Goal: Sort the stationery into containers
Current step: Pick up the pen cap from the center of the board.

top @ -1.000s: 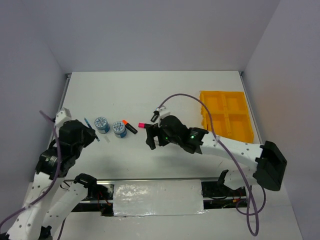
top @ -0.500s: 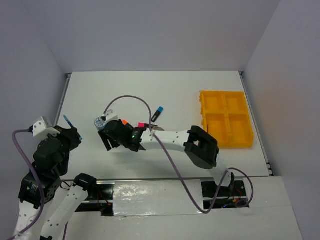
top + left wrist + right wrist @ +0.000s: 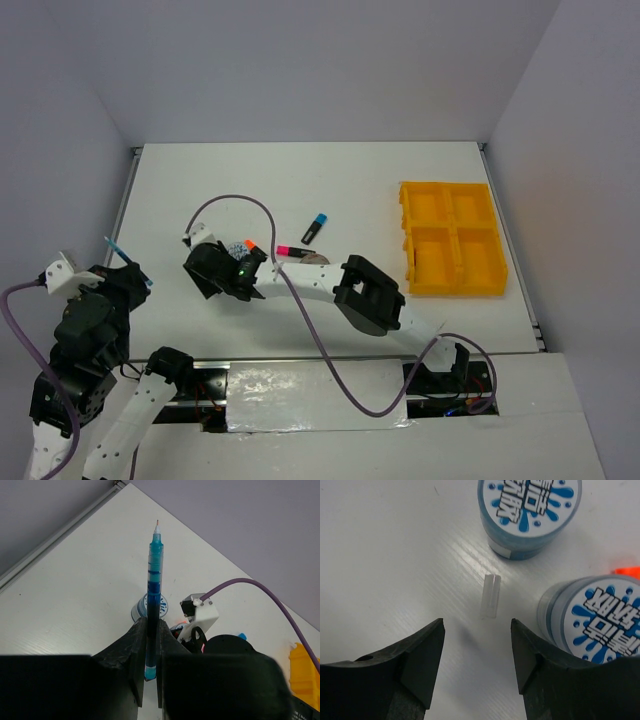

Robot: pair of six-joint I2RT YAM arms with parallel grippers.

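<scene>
My left gripper (image 3: 150,626) is shut on a thin blue pen (image 3: 154,577) that points up and away; in the top view the pen (image 3: 117,249) sticks out above the gripper (image 3: 128,272) at the table's left edge. My right gripper (image 3: 477,630) is open and empty, low over the table, with a small clear pen cap (image 3: 490,596) just ahead of it. Two blue-white round tubs (image 3: 530,515) (image 3: 600,622) lie beyond it and to its right. In the top view the right gripper (image 3: 205,270) covers the tubs. The yellow tray (image 3: 452,240) sits far right.
A blue-capped marker (image 3: 315,228), a pink-capped marker (image 3: 290,250) and an orange cap (image 3: 250,244) lie mid-table next to the right arm. A silvery ring (image 3: 316,258) shows partly behind the arm. The right arm's purple cable (image 3: 235,200) loops over the table.
The right arm has swung left from mid-table to over the round tubs. The left arm has drawn back toward the near left with the blue pen held.
</scene>
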